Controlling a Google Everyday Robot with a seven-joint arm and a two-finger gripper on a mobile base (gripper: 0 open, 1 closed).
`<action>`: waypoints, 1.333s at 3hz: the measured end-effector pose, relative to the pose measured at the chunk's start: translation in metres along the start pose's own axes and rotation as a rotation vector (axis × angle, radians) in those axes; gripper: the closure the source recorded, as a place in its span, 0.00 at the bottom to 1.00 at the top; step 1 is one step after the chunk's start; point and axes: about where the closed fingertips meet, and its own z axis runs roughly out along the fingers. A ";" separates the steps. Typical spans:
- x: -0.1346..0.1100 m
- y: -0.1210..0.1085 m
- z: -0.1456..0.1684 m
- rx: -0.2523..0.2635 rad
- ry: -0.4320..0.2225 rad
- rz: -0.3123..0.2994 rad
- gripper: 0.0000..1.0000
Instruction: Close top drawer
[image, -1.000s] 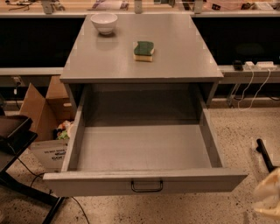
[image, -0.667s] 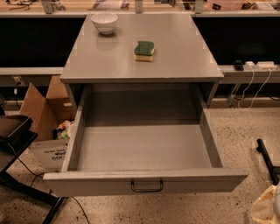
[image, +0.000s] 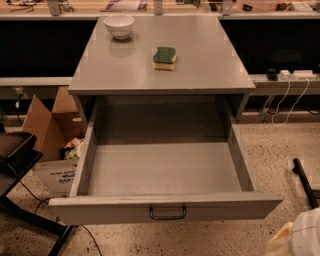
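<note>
Eng: OK, biggest first. The grey cabinet (image: 200, 70) sits mid-frame. The top drawer (image: 165, 170) is pulled far out toward you, with its front panel low in the frame and nothing inside that I can see.
Op: Anything beside it?
Eng: A cardboard box (image: 42, 122) is on the floor left of the cabinet, near the drawer's left wall. I judge it's outside the travel path.
Op: Where's the gripper?
Eng: The gripper (image: 300, 235) is only a pale shape in the bottom right corner, right of the drawer front and apart from it. It's touching nothing visible. I can't tell whether it's released or clenched.
Op: What's on top?
Eng: A white bowl (image: 119, 25) at the back left and a green-and-yellow sponge (image: 164, 57) near the centre. Both sit on the cabinet top, clear of the drawer.
Op: Which step are we in?
Eng: Approach, I'd say. Closing hasn't begun, since the drawer is open and there's no contact.
Op: And the next move?
Eng: My read is that you bring the gripper left to the middle of the front panel, by the dark wire handle (image: 167, 214). Then push straight back into the cabinet. A flat push should do, no grasp needed. If you push off-centre, the drawer may skew and bind.
</note>
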 end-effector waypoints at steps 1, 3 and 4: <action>-0.033 0.038 0.055 -0.049 -0.072 0.020 1.00; -0.088 0.061 0.166 -0.074 -0.087 -0.047 1.00; -0.118 0.010 0.197 0.052 -0.134 -0.081 1.00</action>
